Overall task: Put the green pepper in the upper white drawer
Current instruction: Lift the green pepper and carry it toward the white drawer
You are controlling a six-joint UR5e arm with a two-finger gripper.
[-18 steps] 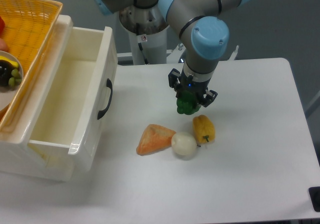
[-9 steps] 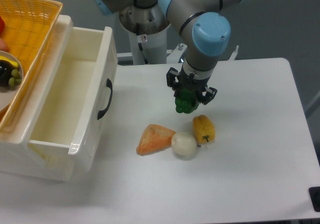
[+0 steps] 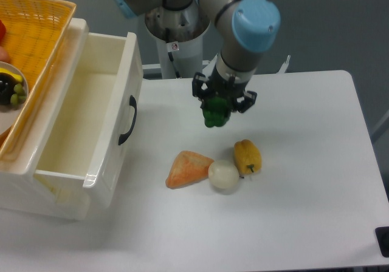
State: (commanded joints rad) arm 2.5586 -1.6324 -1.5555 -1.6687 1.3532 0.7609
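Observation:
My gripper (image 3: pixel 217 111) is shut on the green pepper (image 3: pixel 216 114) and holds it in the air above the white table, right of the drawer. The pepper hangs below the fingers, glossy and lumpy. The upper white drawer (image 3: pixel 115 117) stands pulled open at the left, its deep interior bare, its black curved handle (image 3: pixel 128 119) facing the gripper.
A yellow pepper (image 3: pixel 247 156), a white onion (image 3: pixel 223 176) and an orange wedge (image 3: pixel 188 168) lie on the table (image 3: pixel 304 163) below the gripper. A yellow woven basket (image 3: pixel 33 35) sits on top of the cabinet at the far left, with a dish of grapes (image 3: pixel 13 91).
The gripper has risen and moved left toward the drawer with the green pepper held in it. The other things have not moved.

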